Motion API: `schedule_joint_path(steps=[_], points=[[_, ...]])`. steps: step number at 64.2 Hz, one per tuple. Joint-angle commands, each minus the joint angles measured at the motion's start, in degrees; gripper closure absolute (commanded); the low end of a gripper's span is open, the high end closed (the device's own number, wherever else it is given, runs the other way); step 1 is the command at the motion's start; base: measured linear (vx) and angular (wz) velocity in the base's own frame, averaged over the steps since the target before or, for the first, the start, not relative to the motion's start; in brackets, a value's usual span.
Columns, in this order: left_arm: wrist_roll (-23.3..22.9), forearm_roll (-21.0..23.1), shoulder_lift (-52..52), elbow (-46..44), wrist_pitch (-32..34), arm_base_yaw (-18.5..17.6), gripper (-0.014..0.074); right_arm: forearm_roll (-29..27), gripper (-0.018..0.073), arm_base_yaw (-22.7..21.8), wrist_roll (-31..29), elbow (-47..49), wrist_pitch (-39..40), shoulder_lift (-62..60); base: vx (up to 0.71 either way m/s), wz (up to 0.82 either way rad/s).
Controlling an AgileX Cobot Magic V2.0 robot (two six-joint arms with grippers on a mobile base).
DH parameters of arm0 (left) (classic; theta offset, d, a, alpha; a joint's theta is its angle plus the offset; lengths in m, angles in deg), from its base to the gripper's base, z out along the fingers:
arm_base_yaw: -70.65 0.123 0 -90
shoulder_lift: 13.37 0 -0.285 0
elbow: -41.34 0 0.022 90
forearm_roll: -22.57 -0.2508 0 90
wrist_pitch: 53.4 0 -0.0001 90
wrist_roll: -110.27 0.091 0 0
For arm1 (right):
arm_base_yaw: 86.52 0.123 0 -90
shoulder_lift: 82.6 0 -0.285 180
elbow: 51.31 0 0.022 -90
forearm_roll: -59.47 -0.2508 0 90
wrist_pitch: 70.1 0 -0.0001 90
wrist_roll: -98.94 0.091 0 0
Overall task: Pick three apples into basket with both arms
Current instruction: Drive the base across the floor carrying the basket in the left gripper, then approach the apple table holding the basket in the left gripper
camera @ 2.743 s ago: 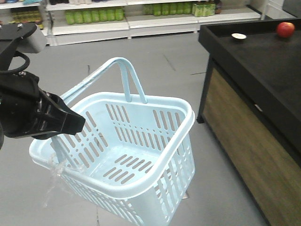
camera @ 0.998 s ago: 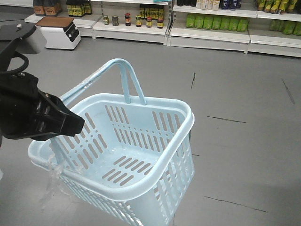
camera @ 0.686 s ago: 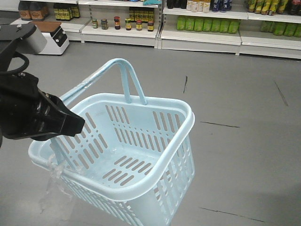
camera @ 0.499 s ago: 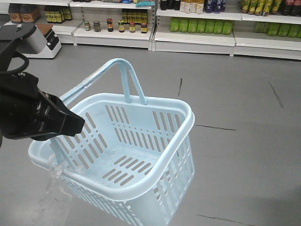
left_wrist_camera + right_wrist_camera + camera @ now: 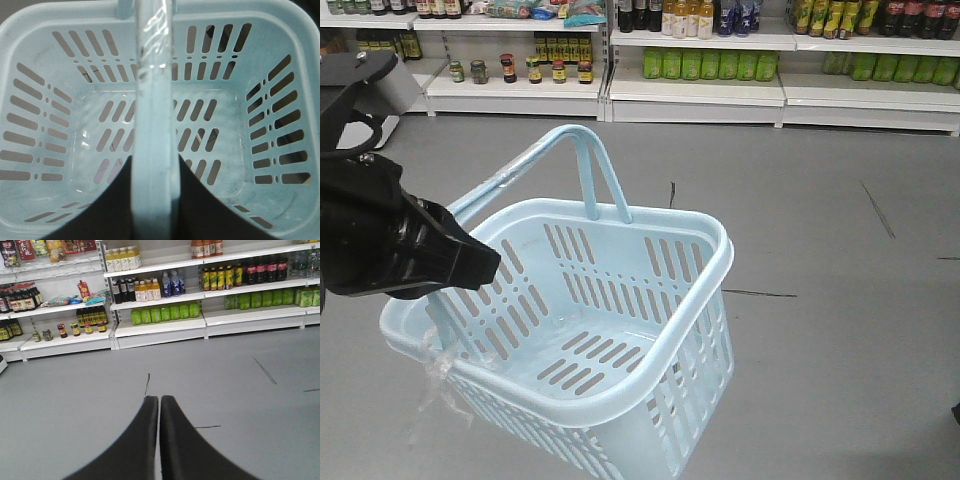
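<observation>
left hand (image 5: 155,161) pinches handle (image 5: 152,100) of basket (image 5: 716,268) | right hand (image 5: 159,400) pressed together, right-wrist view only, facing shelves (image 5: 165,326)

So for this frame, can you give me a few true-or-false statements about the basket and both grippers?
1. The pale blue slotted plastic basket holds one red apple. False: it is empty in both the front and left wrist views.
2. The left gripper has its fingers closed on the basket's hoop handle. True.
3. The right gripper is spread wide open. False: its two black fingers are pressed together with nothing between them.
4. A clear plastic scrap hangs from one basket corner. True.
</observation>
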Motion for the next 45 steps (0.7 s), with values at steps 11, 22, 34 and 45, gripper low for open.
schedule_joint_path(steps=[11,22,34,45], points=[[-0.41,1.65,-1.25,-1.71,4.22,-0.34,0.0604,0.58,0.0561,-0.29,-0.31,-0.87,4.06,-0.61,0.26,-0.15],[-0.41,1.65,-1.25,-1.71,4.22,-0.34,0.0604,0.58,0.0561,-0.29,-0.31,-0.87,4.06,-0.61,0.24,-0.16],[-0.41,1.65,-1.25,-1.71,4.22,-0.34,0.0604,0.58,0.0561,-0.29,-0.31,-0.87,4.06,-0.61,0.22,-0.17],[-0.41,1.65,-1.25,-1.71,4.22,-0.34,0.0604,0.58,0.0561,-0.29,-0.31,-0.87,4.06,-0.61,0.21,-0.18]])
